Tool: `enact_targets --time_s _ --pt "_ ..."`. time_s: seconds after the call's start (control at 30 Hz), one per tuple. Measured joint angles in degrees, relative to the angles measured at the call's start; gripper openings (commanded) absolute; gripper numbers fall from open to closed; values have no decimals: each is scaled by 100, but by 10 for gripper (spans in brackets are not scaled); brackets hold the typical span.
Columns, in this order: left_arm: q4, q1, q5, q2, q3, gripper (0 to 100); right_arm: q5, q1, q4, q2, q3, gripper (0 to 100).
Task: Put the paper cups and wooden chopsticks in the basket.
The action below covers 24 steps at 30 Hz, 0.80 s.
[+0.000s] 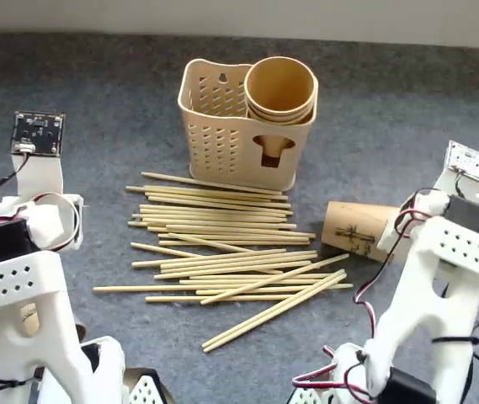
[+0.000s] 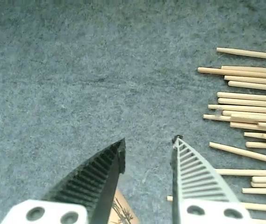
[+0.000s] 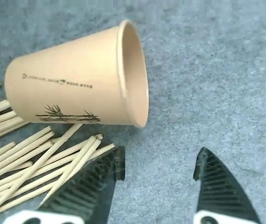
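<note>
The basket, a cream plastic caddy with perforated walls, stands upright on the grey felt table cover toward the far side of the table, between the two arms. The white left arm and right arm rise at the near corners.

The wooden chopsticks lie loose on the felt in front of the basket. Most are roughly parallel in a flat pile, and a few are angled across its near edge. None is in the basket.

A stack of nested paper cups sits mouth-up in the right-hand end of the basket, seen from the high camera. One more paper cup lies on its side just right of the pile, its base toward the chopsticks and its mouth toward the right arm. The right wrist camera shows that cup resting against the ends of several sticks.

The right gripper hangs with its jaws spread wide and nothing between them, near the fallen cup's rim. The left gripper is likewise parted and holding nothing, over bare felt beside the stick ends.
</note>
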Motion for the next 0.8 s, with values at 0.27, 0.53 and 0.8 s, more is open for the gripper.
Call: enact_targets --time_s 0.27,0.53,0.8 --pt "0 -9 0 0 0 168 0 -765 -18 185 0 241" --pt "0 -9 0 0 0 168 0 -791 -237 202 0 241" --pt "0 -9 0 -9 158 168 0 -686 -1090 202 0 241"
